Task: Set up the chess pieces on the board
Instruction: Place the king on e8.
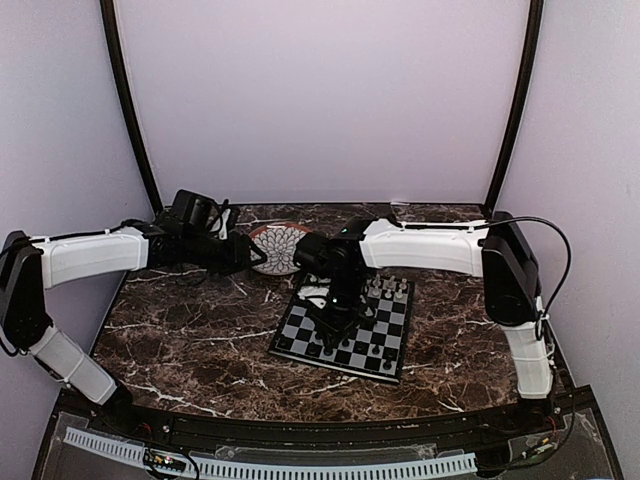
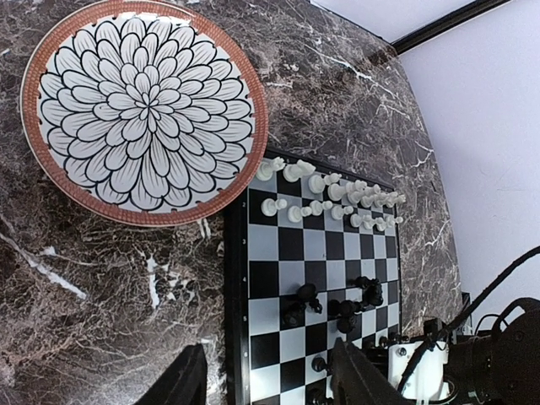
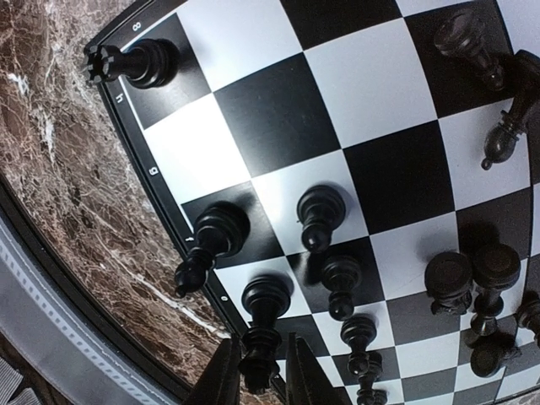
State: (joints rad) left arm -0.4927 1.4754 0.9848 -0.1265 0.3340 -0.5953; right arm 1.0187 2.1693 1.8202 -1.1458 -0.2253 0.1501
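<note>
The table (image 1: pixel 190 340) looks like polished brown marble, the board (image 3: pixel 278 118) smooth and glossy, the black chess pieces (image 3: pixel 321 215) shiny.

Soft even light; the board (image 3: pixel 278 110) gleams, edges bowed.

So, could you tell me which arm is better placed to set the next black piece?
The right. The right hand sits low over the board, fingers either side of a black piece by the edge. The left hand hangs open off the board, near the plate.

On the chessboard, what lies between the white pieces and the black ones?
Bare squares of the black-and-silver chessboard, left wrist view, separating pale white chessmen from small black chessmen.
</note>
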